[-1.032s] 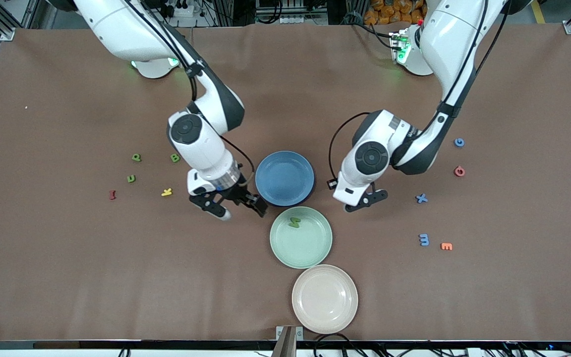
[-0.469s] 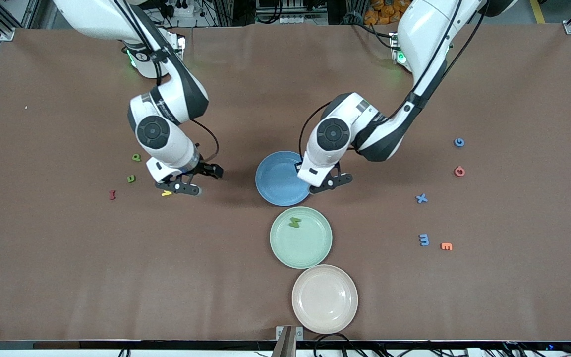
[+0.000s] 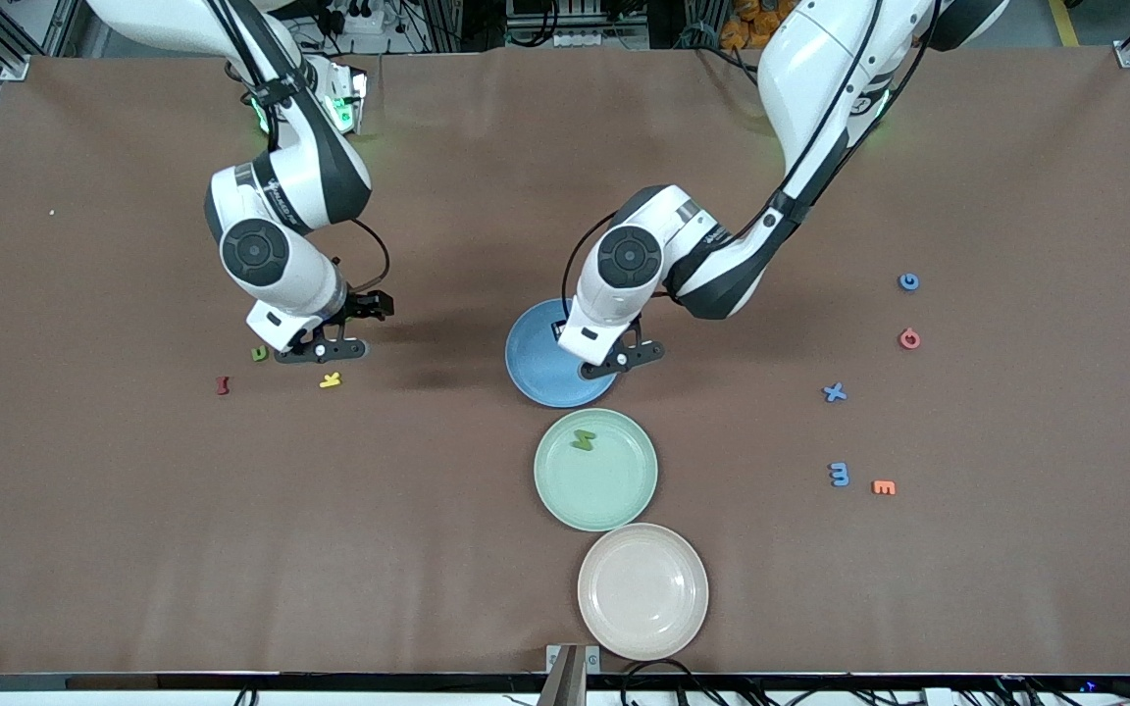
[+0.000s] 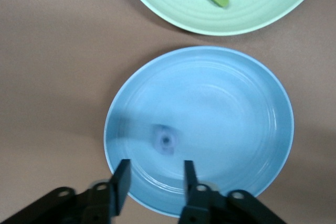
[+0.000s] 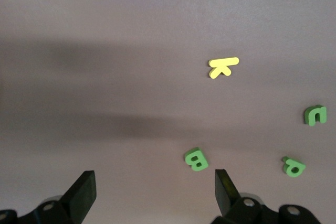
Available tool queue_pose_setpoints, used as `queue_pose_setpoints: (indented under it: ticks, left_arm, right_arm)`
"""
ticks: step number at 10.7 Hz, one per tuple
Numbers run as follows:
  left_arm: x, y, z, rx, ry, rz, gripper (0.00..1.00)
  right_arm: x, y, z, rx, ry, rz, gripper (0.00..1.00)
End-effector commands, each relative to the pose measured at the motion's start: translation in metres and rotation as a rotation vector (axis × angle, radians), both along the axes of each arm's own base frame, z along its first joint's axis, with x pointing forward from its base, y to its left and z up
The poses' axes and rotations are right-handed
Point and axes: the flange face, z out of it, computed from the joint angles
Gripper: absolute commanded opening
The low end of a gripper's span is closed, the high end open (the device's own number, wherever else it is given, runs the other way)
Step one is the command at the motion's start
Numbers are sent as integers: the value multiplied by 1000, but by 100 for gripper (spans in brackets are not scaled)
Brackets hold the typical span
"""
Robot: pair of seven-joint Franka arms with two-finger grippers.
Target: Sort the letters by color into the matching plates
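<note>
Three plates stand in a row: the blue plate (image 3: pixel 538 378) farthest from the front camera, the green plate (image 3: pixel 604 490) in the middle, and the beige plate (image 3: pixel 642 590) nearest. A green letter (image 3: pixel 584 440) lies in the green plate. My left gripper (image 3: pixel 607 358) hangs over the blue plate (image 4: pixel 236 129), open with nothing between its fingers (image 4: pixel 122 182). A small blurred blue piece (image 4: pixel 165 141) sits on that plate's floor. My right gripper (image 5: pixel 155 190) hovers open over a green B (image 5: pixel 197 159), beside a yellow K (image 5: pixel 223 67), a green U (image 5: pixel 315 115) and a green P (image 5: pixel 293 166).
Toward the left arm's end lie a blue G (image 3: pixel 908 281), a red G (image 3: pixel 908 339), a blue X (image 3: pixel 834 392), a blue letter (image 3: pixel 839 475) and an orange E (image 3: pixel 884 487). A red I (image 3: pixel 223 384) lies near the yellow K (image 3: pixel 330 379).
My left arm swung from the bare table over the blue plate and its fingers parted. My right arm moved away from the plates to the green letters at its end.
</note>
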Motion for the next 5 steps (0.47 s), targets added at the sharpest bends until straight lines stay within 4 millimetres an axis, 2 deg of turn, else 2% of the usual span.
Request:
queue_pose_setpoints:
  ticks: [1,2,5]
  left_arm:
    - [10,2,6,4,-30,6,100]
    - [17,10,6,16,-42,9,100]
    - [58,61,3,83,-91,57,100]
  right_arm:
    - [-27,-23,-10,30,-51,130,100]
    - [-31,-24,-18,42,-71,173,100]
    - [-43,-27,-33,48,-113,262,100]
